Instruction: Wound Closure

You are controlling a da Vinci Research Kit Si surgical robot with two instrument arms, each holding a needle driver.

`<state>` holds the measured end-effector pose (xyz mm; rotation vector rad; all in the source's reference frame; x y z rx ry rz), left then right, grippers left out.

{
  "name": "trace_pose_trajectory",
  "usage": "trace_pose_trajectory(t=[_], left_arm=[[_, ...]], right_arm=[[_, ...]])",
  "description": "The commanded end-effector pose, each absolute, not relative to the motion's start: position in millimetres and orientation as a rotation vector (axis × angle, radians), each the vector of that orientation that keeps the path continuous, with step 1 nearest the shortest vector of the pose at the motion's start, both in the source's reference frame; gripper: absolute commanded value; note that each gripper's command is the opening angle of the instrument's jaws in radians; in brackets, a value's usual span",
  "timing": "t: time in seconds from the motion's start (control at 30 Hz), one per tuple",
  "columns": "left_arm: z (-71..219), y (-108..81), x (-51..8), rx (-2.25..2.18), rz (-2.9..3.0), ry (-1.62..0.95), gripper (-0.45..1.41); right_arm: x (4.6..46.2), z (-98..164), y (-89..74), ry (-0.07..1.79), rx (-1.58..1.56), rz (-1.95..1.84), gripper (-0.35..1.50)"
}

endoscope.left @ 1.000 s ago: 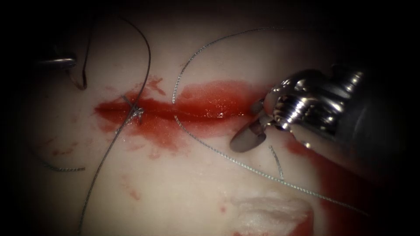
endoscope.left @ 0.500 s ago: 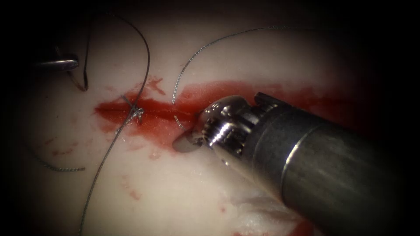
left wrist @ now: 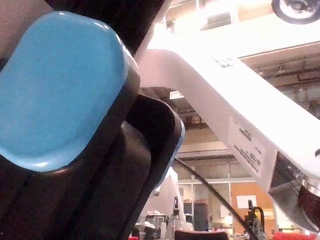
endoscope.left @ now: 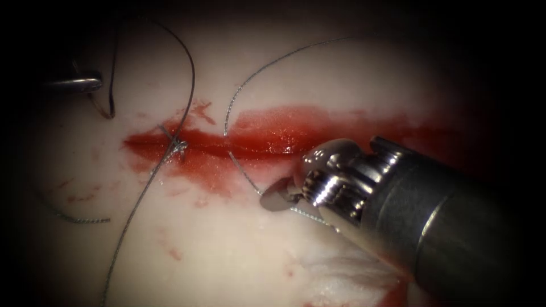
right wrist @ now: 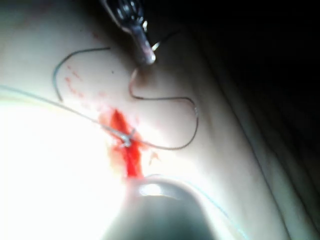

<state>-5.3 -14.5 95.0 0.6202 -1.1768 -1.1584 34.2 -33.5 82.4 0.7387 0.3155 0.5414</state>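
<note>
1. The right arm's tool (endoscope.left: 280,196) hides where the thread (endoscope.left: 244,170) runs beneath its wrist; whether its jaws grip the thread there cannot be told

2. The left arm's tool (endoscope.left: 77,82) sits in deep shadow at the endoscope view's left edge — only a sliver of its tip is lit, the shaft cut off. In the right wrist view the tool (right wrist: 142,50) shows blurred, its upper part cut off

3. A dark curved strand by that tip (endoscope.left: 108,102) — needle or thread, too dim to tell

4. The cut (endoscope.left: 227,145) lies under red fluid (endoscope.left: 273,128), its right end covered by the right tool's shaft

5. Thread ends run off past the endoscope picture's lower edge
</note>
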Motion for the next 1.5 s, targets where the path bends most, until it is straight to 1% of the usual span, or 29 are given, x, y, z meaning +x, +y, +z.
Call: trace_pose_trajectory(t=[0.03,0.13,0.2,0.53,0.67,0.83,0.87,0.9,0.93,1.0,1.1,1.17,1.2,1.23,1.27,1.3,1.4,1.43,1.5], left_arm=[[95,-13.3,-5.8,0.616,-1.156,-1.184,-0.45],[95,-13.3,-5.8,0.616,-1.155,-1.184,-0.45],[95,-13.3,-5.8,0.617,-1.155,-1.181,-0.45],[95,-13.3,-5.8,0.617,-1.155,-1.181,-0.45],[95,-13.4,-5.8,0.617,-1.155,-1.181,-0.45],[95,-13.3,-5.8,0.618,-1.155,-1.181,-0.45],[95,-13.3,-5.8,0.618,-1.155,-1.181,-0.45],[95,-13.3,-5.8,0.618,-1.155,-1.181,-0.45],[95,-13.3,-5.8,0.618,-1.155,-1.181,-0.45],[95,-13.3,-5.8,0.618,-1.155,-1.181,-0.45],[95,-13.3,-5.8,0.619,-1.155,-1.181,-0.45],[95,-13.3,-5.8,0.619,-1.155,-1.181,-0.45],[95,-13.3,-5.8,0.619,-1.155,-1.181,-0.45],[95,-13.3,-5.8,0.619,-1.155,-1.181,-0.45],[95,-13.3,-5.8,0.619,-1.155,-1.181,-0.45],[95,-13.3,-5.8,0.619,-1.155,-1.181,-0.45],[95,-13.3,-5.9,0.619,-1.154,-1.181,-0.45],[95,-13.3,-5.9,0.619,-1.154,-1.181,-0.45],[95,-13.3,-5.9,0.619,-1.154,-1.181,-0.45]], right_arm=[[33.0,82,-33.0,0.250,0.773,0.521,-0.35],[30.1,81,-33.7,0.130,0.851,0.471,-0.35],[27.1,80,-34.5,0.055,0.851,0.467,-0.35],[21.8,78,-36.8,-0.295,0.935,0.416,-0.35],[20.8,78,-36.9,-0.345,0.936,0.393,-0.35],[21.1,77,-36.4,-0.366,0.932,0.356,-0.35],[21.4,77,-36.1,-0.368,0.934,0.343,-0.21],[22.0,77,-35.5,-0.367,0.936,0.325,0.24],[22.4,77,-35.0,-0.362,0.936,0.323,0.54],[23.2,76,-33.9,-0.291,0.931,0.292,0.39],[24.7,75,-32.2,-0.086,0.871,0.340,0.49],[25.7,75,-31.3,0.076,0.808,0.415,0.56],[26.2,74,-30.9,0.151,0.773,0.446,0.56],[26.9,74,-30.4,0.246,0.721,0.494,0.61],[27.5,74,-30.1,0.293,0.691,0.518,0.71],[28.2,74,-29.7,0.331,0.663,0.544,0.76],[30.7,73,-28.2,0.409,0.599,0.583,0.77],[31.5,73,-27.8,0.428,0.596,0.586,0.66],[33.6,73,-26.8,0.466,0.592,0.627,0.64]])
